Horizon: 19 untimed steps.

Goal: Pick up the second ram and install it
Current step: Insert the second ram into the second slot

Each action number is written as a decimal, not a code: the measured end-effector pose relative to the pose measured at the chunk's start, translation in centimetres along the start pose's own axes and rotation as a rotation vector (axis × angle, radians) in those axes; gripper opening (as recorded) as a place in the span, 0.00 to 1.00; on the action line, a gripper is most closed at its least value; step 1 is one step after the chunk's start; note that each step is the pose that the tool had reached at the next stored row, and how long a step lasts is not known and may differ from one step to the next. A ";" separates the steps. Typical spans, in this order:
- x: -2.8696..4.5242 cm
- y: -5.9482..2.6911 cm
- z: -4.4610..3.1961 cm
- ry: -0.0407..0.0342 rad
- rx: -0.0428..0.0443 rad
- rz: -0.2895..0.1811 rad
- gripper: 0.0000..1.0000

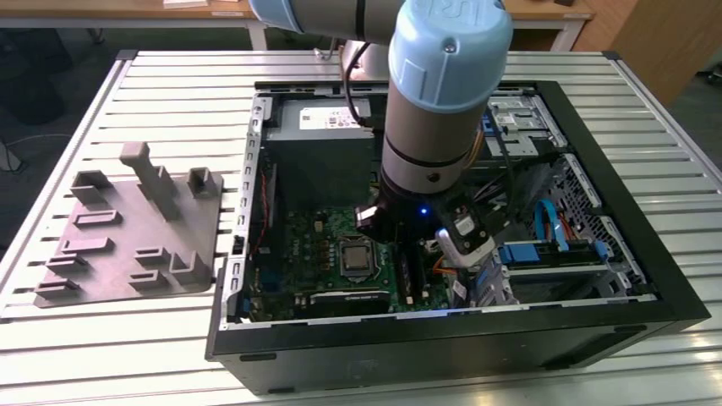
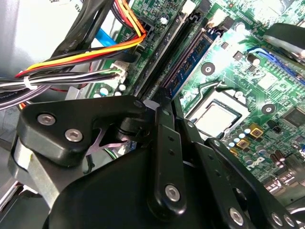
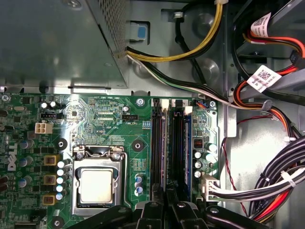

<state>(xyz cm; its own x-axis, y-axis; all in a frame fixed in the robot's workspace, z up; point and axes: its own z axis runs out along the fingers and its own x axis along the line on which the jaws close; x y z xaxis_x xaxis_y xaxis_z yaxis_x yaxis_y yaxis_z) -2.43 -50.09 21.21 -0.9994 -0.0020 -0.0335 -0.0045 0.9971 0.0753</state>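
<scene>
My gripper [image 1: 408, 238] is low inside the open computer case, over the green motherboard [image 3: 109, 124]. In both wrist views its black fingers [image 2: 164, 143] are drawn close together above the near end of the two long black memory slots [image 3: 157, 143]. A thin dark strip, the second ram [image 3: 167, 194], shows edge-on between the fingers, in line with the slots. My gripper [image 3: 165, 212] is shut on it. How far the stick sits in a slot is hidden by the fingers. The processor socket [image 3: 96, 183] lies beside the slots.
The grey power-supply box [image 1: 321, 127] stands at the far end of the case. Bundles of coloured cables [image 3: 267, 181] run beside the slots. A grey moulded holder tray [image 1: 124, 245] lies on the slatted table at the exterior view's left. The black case walls [image 1: 451, 334] enclose the workspace.
</scene>
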 end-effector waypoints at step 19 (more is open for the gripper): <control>-0.17 -0.04 0.54 0.0000 0.0031 0.000 0.14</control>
<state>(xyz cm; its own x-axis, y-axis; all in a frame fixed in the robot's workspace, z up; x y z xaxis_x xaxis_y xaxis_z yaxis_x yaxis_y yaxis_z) -2.25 -50.08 20.67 -0.9994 -0.0021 -0.0334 -0.0045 0.9974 0.0722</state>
